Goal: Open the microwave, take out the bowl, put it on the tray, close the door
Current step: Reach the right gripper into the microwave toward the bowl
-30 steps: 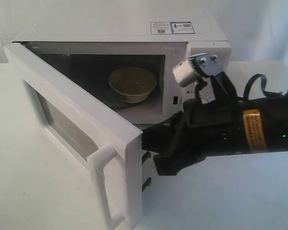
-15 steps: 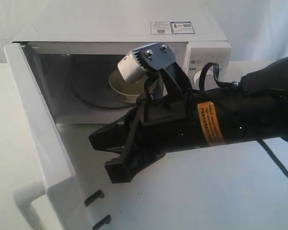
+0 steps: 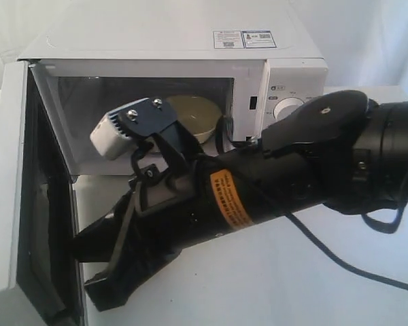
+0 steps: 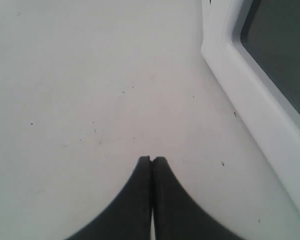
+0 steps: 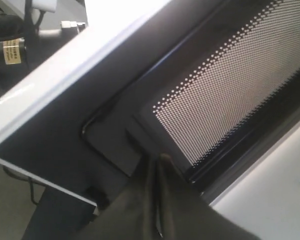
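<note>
The white microwave (image 3: 190,41) stands at the back with its door (image 3: 13,204) swung wide to the left. Inside, the cream bowl (image 3: 194,115) sits on the cavity floor, partly hidden behind my right arm's camera mount. My right gripper (image 3: 78,251) is shut, and its tips press against the door's dark inner face (image 5: 110,125), beside the dotted window mesh (image 5: 230,85). My left gripper (image 4: 151,159) is shut with nothing in it, hovering over bare white table next to the door's outer frame (image 4: 250,115). No tray is in view.
My right arm (image 3: 292,176) stretches across the front of the microwave's opening, and a black cable (image 3: 353,268) trails over the white table (image 3: 292,285). The control panel with its round knob (image 3: 289,109) is on the microwave's right.
My right arm has swept left across the microwave's front, pushing the door wider open. The bowl has stayed put.
</note>
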{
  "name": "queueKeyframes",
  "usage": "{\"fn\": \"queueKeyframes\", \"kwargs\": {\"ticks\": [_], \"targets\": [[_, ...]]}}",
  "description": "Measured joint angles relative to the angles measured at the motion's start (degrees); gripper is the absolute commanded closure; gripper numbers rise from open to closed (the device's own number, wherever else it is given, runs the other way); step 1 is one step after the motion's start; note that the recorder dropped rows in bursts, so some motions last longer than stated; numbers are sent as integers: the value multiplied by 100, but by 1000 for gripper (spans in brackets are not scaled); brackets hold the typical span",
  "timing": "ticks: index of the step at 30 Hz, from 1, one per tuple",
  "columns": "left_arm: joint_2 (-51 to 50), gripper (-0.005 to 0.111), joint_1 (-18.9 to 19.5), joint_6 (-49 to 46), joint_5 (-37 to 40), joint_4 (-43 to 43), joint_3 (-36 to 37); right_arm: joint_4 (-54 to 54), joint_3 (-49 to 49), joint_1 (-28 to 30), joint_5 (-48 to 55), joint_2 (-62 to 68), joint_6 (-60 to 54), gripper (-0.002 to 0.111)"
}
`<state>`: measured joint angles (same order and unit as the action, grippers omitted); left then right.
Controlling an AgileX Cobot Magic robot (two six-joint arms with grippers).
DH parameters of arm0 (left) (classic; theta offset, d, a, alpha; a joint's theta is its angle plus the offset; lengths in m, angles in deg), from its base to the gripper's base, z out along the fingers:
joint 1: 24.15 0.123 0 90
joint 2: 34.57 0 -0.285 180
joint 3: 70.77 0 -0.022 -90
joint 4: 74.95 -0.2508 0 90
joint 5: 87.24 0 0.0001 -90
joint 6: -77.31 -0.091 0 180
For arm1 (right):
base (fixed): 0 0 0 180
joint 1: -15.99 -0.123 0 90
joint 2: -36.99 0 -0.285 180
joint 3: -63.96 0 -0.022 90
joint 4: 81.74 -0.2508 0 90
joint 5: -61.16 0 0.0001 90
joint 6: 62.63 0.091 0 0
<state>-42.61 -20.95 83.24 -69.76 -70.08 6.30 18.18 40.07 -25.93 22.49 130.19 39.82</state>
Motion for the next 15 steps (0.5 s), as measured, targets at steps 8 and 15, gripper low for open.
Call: {"fn": "queueKeyframes", "kwargs": {"ticks": [8,15], "targets": [[0,107,0,0,0,0,0,0,369,-324,0,200,0,108],[0,107,0,0,0,0,0,3,674,-681,-35,570,0,108]]}}
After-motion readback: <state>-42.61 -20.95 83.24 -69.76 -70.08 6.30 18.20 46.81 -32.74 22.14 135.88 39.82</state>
